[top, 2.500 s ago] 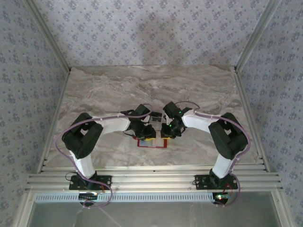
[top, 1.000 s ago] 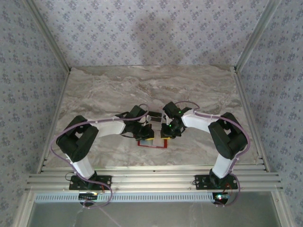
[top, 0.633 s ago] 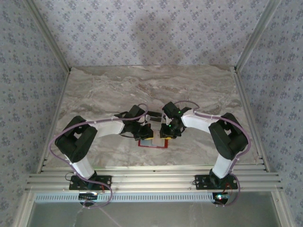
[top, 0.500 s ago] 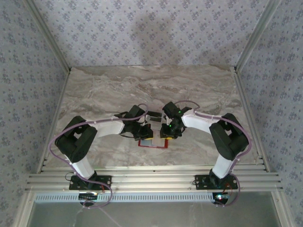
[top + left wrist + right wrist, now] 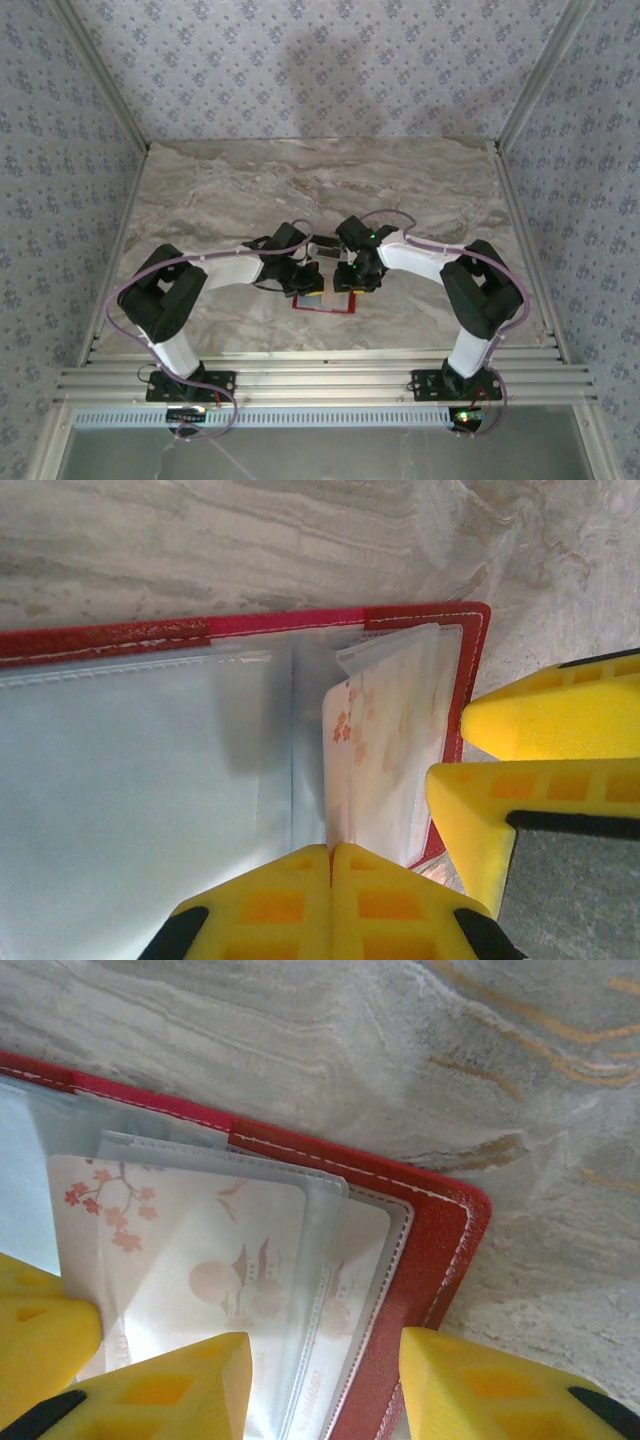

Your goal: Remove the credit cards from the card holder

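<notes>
The card holder [image 5: 440, 1245] has a red cover with a fine pebbled grain, like leather or an imitation of it, edged with pale stitched thread. Inside it, clear plastic sleeves [image 5: 330, 1200] lie smooth and glossy, catching soft highlights. Under one sleeve sits a pale pinkish card [image 5: 190, 1260], smooth, printed with faint red blossoms. The worktop [image 5: 300, 1030] looks like veined grey-beige marble, smooth with a dull sheen. The right gripper [image 5: 322, 1360] has fingers [image 5: 480, 1385] of matt yellow plastic moulded with shallow square recesses; the left gripper [image 5: 330, 865] is the same plastic. The frame rails [image 5: 320, 380] are brushed, ribbed aluminium. The walls [image 5: 320, 70] look matt and printed.
</notes>
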